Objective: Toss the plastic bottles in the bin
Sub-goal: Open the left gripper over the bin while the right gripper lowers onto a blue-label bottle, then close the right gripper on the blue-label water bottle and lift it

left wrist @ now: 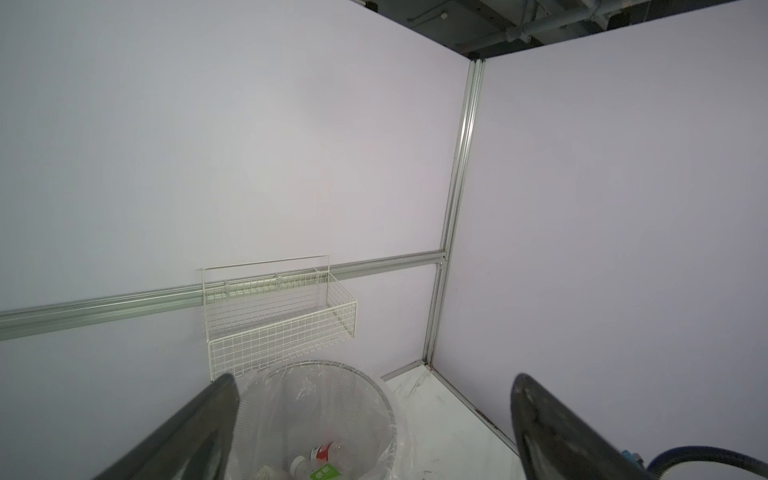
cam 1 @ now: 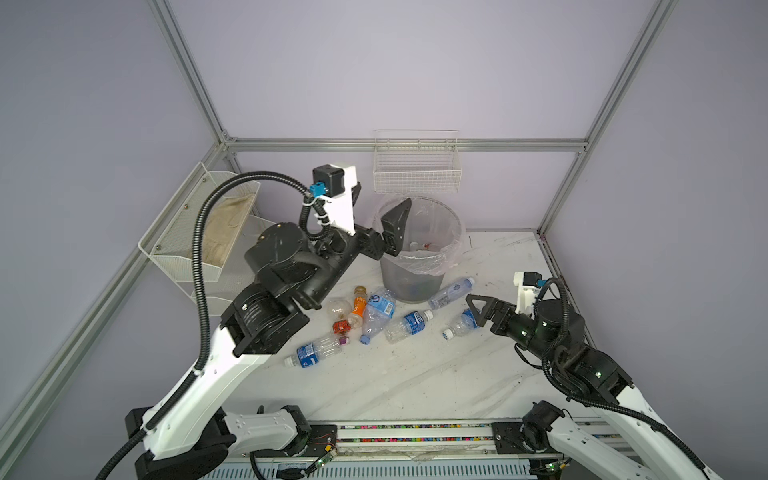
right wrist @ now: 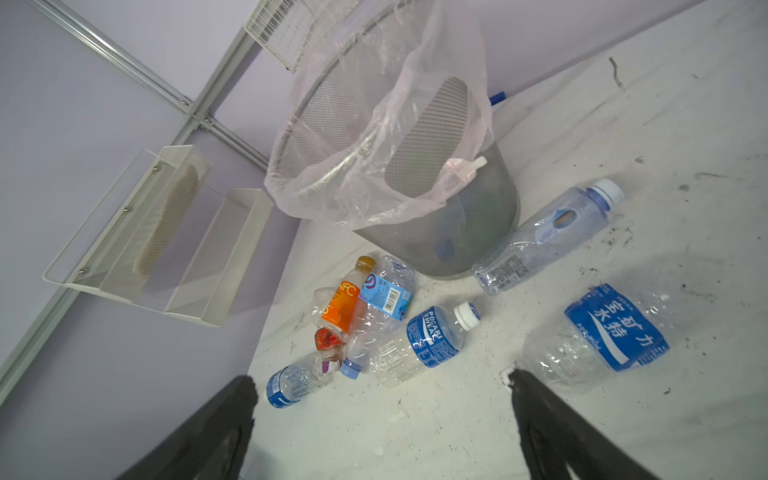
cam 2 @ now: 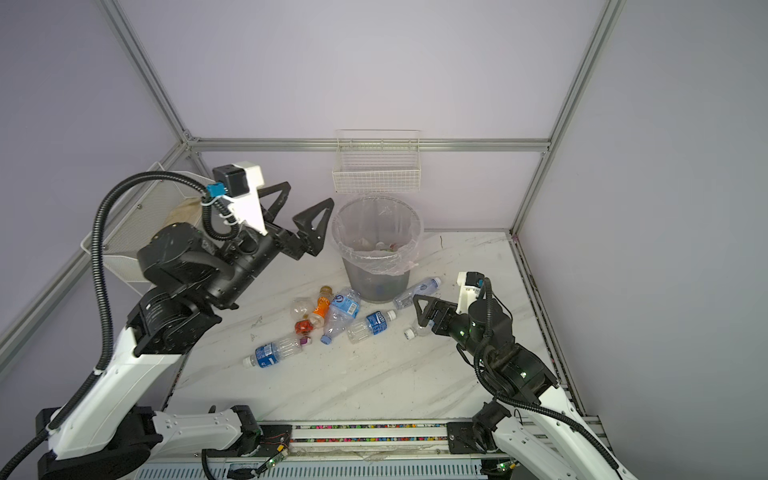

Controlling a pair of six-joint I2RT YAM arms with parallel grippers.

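Clearly the left claw [cam 2: 308, 193] hangs spread and empty at the bin's [cam 2: 376, 286] nine o'clock rim, probably positioned for a drop. The right claw [right wrist: 380, 378], also spread and empty, faces the bottles [cam 1: 376, 309] at the bin's six o'clock. They lie crumpled, clear and mostly blue-labelled; some sit inside.

Black fingers [right wrist: 557, 432] of the right gripper [right wrist: 380, 380]; just beyond them, a clear bottle [right wrist: 615, 328] with a blue, white-lettered label. Farther off, an orange-labelled bottle [right wrist: 340, 307], the grey mesh bin [right wrist: 490, 232] with clear pinkish liner [right wrist: 374, 124], white grey-veined table [right wrist: 665, 124], lilac walls [right wrist: 83, 124] and a white wire-grid basket [right wrist: 291, 25].
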